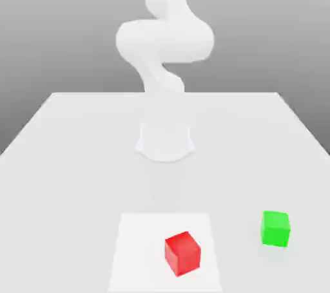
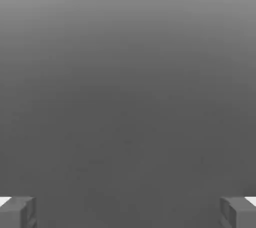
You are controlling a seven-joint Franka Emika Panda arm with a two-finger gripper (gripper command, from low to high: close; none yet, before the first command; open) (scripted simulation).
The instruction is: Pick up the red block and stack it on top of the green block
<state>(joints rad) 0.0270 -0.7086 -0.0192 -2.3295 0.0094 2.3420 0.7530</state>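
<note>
A red block [image 1: 182, 254] rests on a lighter square patch [image 1: 138, 253] near the table's front edge, turned slightly. A green block [image 1: 276, 228] stands on the table toward the exterior view's right, apart from the red one. The white arm [image 1: 164, 40] rises from its base [image 1: 165, 141] at mid-table and bends upward out of the picture. In the hand view my gripper [image 2: 128, 212] is open, its two grey fingertips [image 2: 17, 212] spread wide apart with nothing between them, and behind them is plain grey background.
The white table [image 1: 64, 156] stretches wide around the arm's base, with its far edge in front of a grey backdrop. The two blocks sit a block's width or more apart.
</note>
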